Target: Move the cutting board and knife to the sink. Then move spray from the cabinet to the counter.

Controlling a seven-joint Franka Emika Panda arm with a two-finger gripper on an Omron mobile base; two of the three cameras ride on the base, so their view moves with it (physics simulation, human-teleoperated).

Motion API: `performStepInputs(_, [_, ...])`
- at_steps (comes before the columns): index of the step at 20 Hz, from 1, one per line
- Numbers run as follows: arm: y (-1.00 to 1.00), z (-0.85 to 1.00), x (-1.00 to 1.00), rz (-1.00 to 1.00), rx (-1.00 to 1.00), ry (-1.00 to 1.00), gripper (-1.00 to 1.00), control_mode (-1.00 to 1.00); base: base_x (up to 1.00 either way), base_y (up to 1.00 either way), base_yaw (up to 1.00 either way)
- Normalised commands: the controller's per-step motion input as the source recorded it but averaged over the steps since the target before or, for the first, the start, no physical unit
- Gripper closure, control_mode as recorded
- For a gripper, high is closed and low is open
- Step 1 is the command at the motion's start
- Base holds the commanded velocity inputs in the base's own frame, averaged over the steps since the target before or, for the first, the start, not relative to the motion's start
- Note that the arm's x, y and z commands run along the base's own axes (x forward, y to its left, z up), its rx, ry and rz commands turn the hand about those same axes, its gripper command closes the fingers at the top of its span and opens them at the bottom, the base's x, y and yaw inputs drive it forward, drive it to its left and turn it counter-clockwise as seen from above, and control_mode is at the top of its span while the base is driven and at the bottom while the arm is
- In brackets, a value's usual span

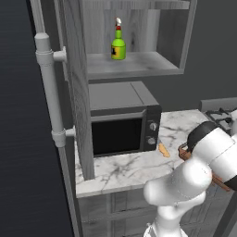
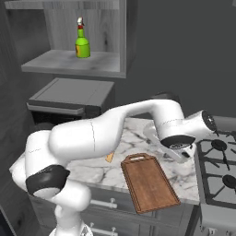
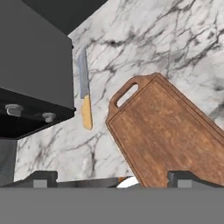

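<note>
The gripper (image 3: 113, 180) is held wide open above the counter (image 3: 175, 39), its two dark fingertips (image 3: 43, 179) spread far apart with nothing between them. Directly beneath it the cutting board (image 3: 170, 131) is seen lying flat on the marble, its handle end with the slot turned toward the microwave (image 3: 30, 74); in the right base view the board (image 2: 150, 182) is seen to reach the front edge of the counter, one corner jutting slightly past it. Just beside the board's handle, apart from it, the knife (image 3: 85, 94) lies flat, its grey blade running along the microwave's side and its orange-yellow handle nearer the board. In the left base view the knife (image 1: 163, 150) is seen just in front of the microwave's right corner, and the board is largely hidden behind the arm. The stove burners (image 2: 220, 168) are set a little way from the board on its far side from the microwave. Above the microwave, the spray (image 1: 118, 44) stands upright on the open shelf of the cabinet (image 1: 134, 65), near the middle of the niche. A dark fridge with a long grey handle (image 1: 50, 88) closes the scene beyond the cabinet.
</note>
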Motion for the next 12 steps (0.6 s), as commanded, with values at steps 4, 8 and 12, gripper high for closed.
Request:
performStepInputs(4, [-0.03, 0.06, -0.64, -0.33, 0.00, -0.05, -1.00, -1.00, 0.00, 0.00, 0.00])
performStepInputs(8, [0.00, 0.00, -0.51, -0.34, -0.01, -0.03, -1.00, -1.00, 0.00, 0.00, 0.00])
performStepInputs(12, [0.00, -0.07, -0.40, -0.28, -0.02, -0.03, -1.00, -1.00, 0.00, 0.00, 0.00])
